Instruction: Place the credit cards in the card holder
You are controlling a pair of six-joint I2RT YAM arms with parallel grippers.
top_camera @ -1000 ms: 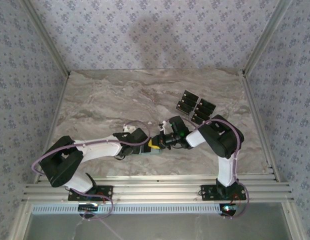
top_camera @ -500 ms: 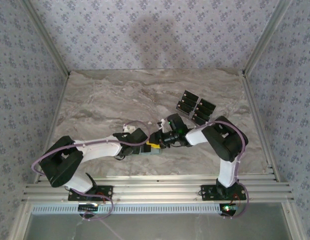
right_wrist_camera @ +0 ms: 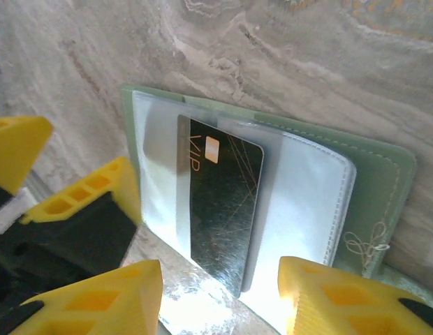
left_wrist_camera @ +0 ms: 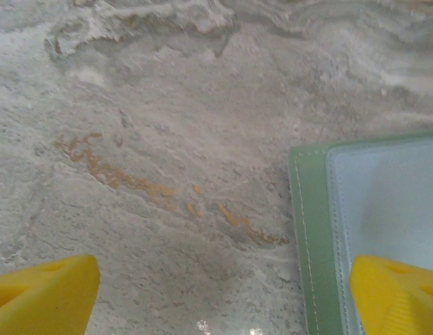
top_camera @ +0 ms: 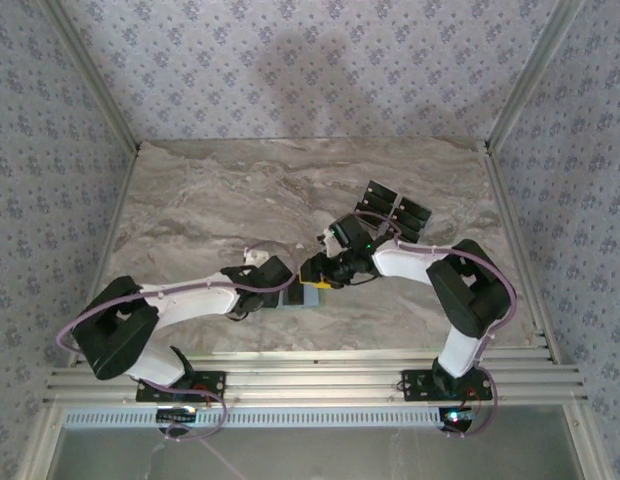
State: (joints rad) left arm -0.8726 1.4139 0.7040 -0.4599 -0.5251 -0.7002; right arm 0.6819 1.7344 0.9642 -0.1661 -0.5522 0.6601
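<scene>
On the marble table (top_camera: 210, 210), between the two arms, the card holder (right_wrist_camera: 384, 181) lies opened flat, green cover down and clear sleeves (right_wrist_camera: 307, 202) up. From my right wrist camera its long axis runs across the picture from upper left to lower right, with a small stitched flourish at the lower right corner.

One black VIP card (right_wrist_camera: 227, 209) rests among those sleeves, its long axis crosswise to the holder's spread and roughly in line with the fold. The end with the gold chip and "VIP" lettering points away from the camera, and the plain end points back at the fingers. I cannot tell how deep it sits in a pocket.

The right gripper (right_wrist_camera: 220, 293) hangs over the card's near end. Its yellow jaws are spread either side of that end and pinch nothing.

The left gripper (left_wrist_camera: 223, 286) stands at the holder's opposite edge with its jaws wide apart and nothing held. One finger lies over the corner of a sleeve and the other over bare marble. I cannot tell whether that finger presses down.

The remaining credit cards (top_camera: 410, 212) lie in two neat side-by-side columns on the table behind the right arm, apart from the holder and angled diagonally.
</scene>
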